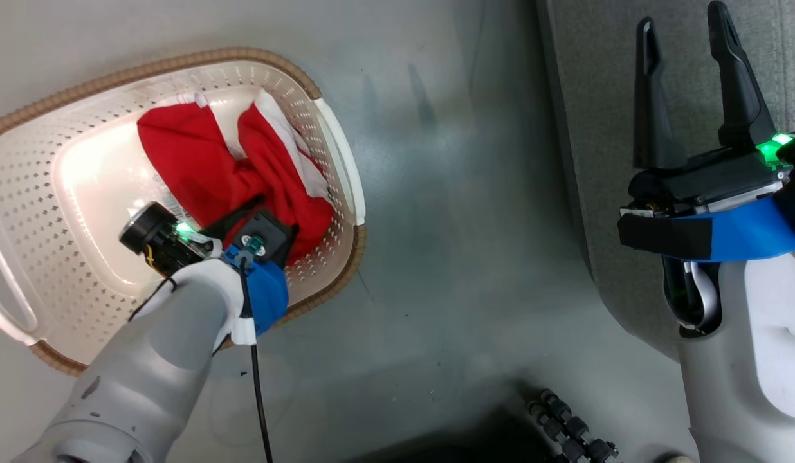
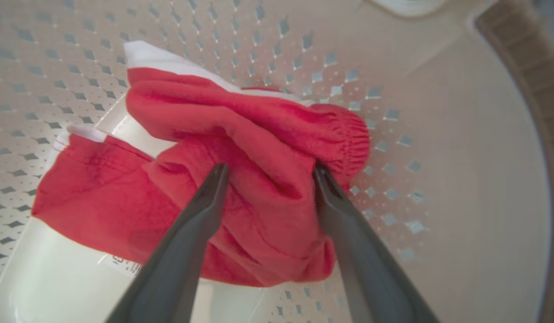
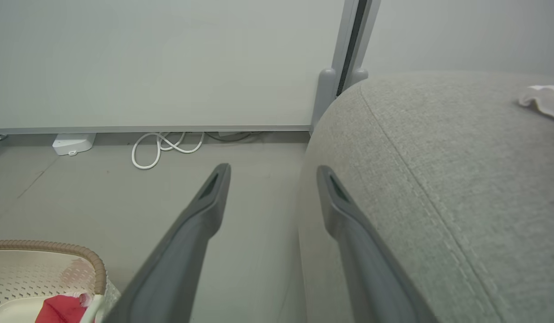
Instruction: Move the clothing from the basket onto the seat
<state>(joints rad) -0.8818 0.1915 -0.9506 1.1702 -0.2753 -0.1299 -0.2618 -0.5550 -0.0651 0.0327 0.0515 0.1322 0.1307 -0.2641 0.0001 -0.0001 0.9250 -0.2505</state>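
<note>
**Head view.** A cream-white perforated plastic laundry basket (image 1: 24,193) with a brown woven-look rim stands on the grey floor (image 1: 449,225). The soft red clothing (image 1: 191,161) with white trim lies bunched inside the basket, against the wall nearest the seat. The pale left forearm (image 1: 172,321) and its blue-and-black wrist housing cross the basket's near rim. They cover the near edge of the clothing and the fingers below. A black cable (image 1: 259,399) hangs from that wrist, outside the basket. The large grey woven-fabric seat (image 1: 597,128) stands apart from the basket across a strip of floor and is cut off by the frame. The right gripper (image 1: 682,19) hangs over the seat, fingers spread, nothing between them.

**Left wrist view.** A paper label (image 2: 124,264) on the basket's floor is partly covered by the clothing, and its print is too small to read. Whether this is one garment or two cannot be told. The left gripper (image 2: 270,168) is spread wide. Both fingertips press into a bunched fold beside a gathered elastic hem (image 2: 348,134), and the fold between them is not pinched.

**Right wrist view.** Beyond the basket, a looped white cable (image 3: 165,146) and a small white box (image 3: 73,142) lie at the foot of a pale wall. A corner of the basket holding red clothing is cut off. The right gripper's fingers stand apart and empty. A pale cloth (image 3: 543,101) lies on the seat, far from the basket.
</note>
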